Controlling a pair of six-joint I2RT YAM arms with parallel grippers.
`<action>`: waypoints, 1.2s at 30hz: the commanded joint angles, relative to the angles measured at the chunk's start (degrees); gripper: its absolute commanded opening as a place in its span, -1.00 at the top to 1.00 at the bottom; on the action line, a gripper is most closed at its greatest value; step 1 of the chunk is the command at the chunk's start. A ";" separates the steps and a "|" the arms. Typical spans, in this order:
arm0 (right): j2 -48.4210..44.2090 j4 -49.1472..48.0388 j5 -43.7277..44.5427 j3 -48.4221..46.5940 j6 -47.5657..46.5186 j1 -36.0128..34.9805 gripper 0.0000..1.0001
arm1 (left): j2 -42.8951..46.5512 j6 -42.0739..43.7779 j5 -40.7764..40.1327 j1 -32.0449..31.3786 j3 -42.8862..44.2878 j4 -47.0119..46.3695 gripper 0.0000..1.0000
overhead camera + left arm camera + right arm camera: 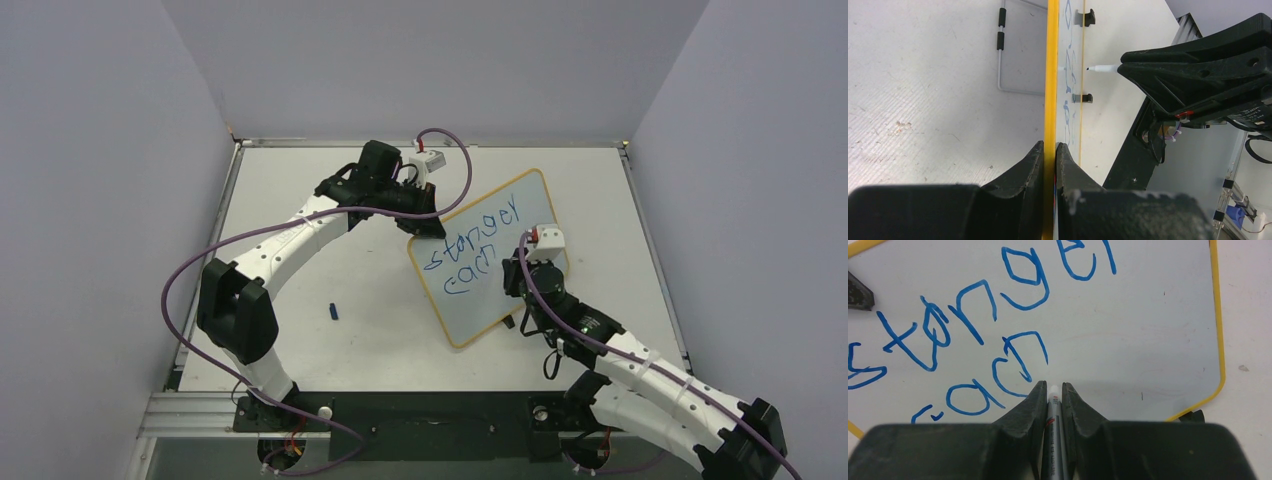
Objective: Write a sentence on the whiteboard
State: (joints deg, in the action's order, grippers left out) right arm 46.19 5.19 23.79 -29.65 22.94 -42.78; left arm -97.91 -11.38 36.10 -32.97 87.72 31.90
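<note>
Top external: whiteboard (485,318) upright mid-surface (320,230), turned on a slant, bearing the sentence (478,250) in blue, two lines, "stanger" over "cacn". Left end effector (428,224) pinching the board's far-left frame. Right end effector (519,272) at the board face beside "cacn". Small blue object (334,312) lying well apart on the surface.

Left wrist: fingers pressed onto the yellow frame from either side.

Right wrist: fingers clamped on a marker (1053,425), tip at the end of "cacn". Contact with the board not discernible.
</note>
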 commanded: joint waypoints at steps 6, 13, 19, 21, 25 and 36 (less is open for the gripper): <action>2.41 -3.93 -2.22 -7.47 -1.43 0.24 1.00 | 2.73 2.59 -4.72 0.19 0.61 -2.41 1.00; 8.00 -7.19 -3.95 -11.97 -2.49 0.20 1.00 | 2.64 2.59 -4.72 0.15 0.52 -2.43 1.00; 10.34 -8.25 -5.00 -13.79 -2.60 0.24 1.00 | 2.59 2.59 -4.72 0.18 0.52 -2.45 1.00; 10.76 -8.41 -5.25 -14.11 -2.55 0.25 1.00 | 2.62 2.59 -4.73 0.19 0.52 -2.45 1.00; 11.40 -8.67 -5.87 -14.23 -2.26 0.18 1.00 | 2.66 2.59 -4.81 0.20 0.48 -2.39 1.00; 12.56 -9.21 -6.09 -13.42 -1.59 0.18 1.00 | 2.81 2.70 -4.98 0.20 0.43 -2.29 1.00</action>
State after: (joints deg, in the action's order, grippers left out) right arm 58.08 -1.30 17.54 -41.50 21.15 -42.78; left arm -97.91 -11.38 36.07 -32.97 87.72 31.90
